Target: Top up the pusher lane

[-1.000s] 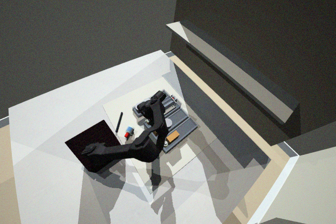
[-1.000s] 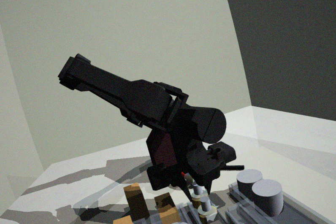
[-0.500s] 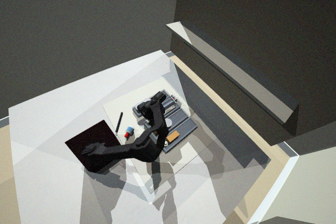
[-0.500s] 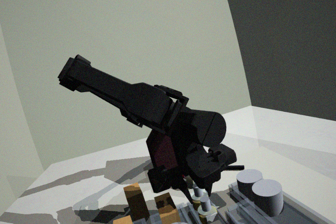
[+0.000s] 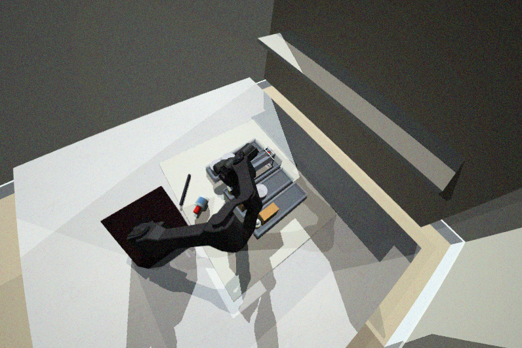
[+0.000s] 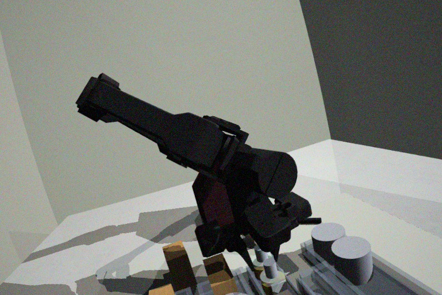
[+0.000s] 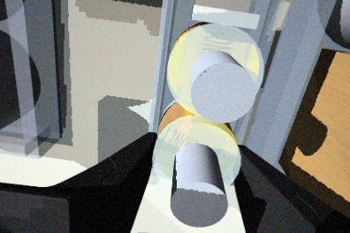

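My gripper [image 6: 263,262] [image 7: 194,146] is shut on a jar with a pale grey cap [image 6: 260,255] [image 7: 196,166], clear yellowish shoulder and amber body, held at the front part of the sprung lane [image 7: 171,36]. The matching lane jar [image 6: 270,269] [image 7: 223,91] stands directly behind it between the lane walls. In the wrist view the two jars overlap at their shoulders and look touching or nearly so. A white strip [image 7: 227,17], seemingly the pusher plate, shows behind the lane jar. The low front stop and the held jar's base are hidden, so I cannot tell whether it stands on the floor.
Grey-topped cylinders [image 6: 351,248] [image 6: 327,232] stand in a neighbouring lane. Orange boxes [image 5: 268,212] [image 6: 180,266] [image 7: 336,133] occupy the lanes on the other side. A blue and red item [image 5: 200,204] and a dark rod [image 5: 184,190] [image 6: 310,220] lie towards the robot base.
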Robot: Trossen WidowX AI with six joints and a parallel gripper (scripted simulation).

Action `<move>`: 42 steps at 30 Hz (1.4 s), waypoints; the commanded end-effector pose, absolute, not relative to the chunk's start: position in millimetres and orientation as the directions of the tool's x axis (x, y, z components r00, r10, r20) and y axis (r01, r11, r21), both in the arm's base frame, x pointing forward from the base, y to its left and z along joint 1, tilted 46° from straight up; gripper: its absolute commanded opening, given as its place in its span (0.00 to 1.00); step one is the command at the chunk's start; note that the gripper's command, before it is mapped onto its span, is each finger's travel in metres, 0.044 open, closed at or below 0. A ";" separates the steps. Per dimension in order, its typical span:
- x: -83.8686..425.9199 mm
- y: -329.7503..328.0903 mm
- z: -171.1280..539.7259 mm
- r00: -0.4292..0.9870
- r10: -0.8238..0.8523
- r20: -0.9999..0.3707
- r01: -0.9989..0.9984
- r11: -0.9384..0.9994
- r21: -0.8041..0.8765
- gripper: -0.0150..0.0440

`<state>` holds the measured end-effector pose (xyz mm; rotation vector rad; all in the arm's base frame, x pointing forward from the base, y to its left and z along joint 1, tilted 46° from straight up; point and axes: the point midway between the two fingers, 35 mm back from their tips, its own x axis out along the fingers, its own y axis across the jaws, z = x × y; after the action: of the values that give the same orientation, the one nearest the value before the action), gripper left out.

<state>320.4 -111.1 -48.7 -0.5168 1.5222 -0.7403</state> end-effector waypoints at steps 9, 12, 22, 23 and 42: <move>322.6 -115.2 -50.8 -0.084 -0.717 -0.692 0.116 0.683 -0.721 0.25; 322.2 -116.0 -51.6 -0.084 -0.717 -0.692 0.116 0.683 -0.721 0.25; 320.5 -116.7 -52.6 -0.084 -0.717 -0.692 0.116 0.683 -0.721 0.25; 320.3 -116.7 -52.6 -0.084 -0.717 -0.692 0.116 0.683 -0.721 0.25; 317.2 -116.3 -52.7 -0.084 -0.717 -0.692 0.116 0.683 -0.721 0.25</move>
<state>316.1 -115.4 -53.5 -0.5175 1.5156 -0.7409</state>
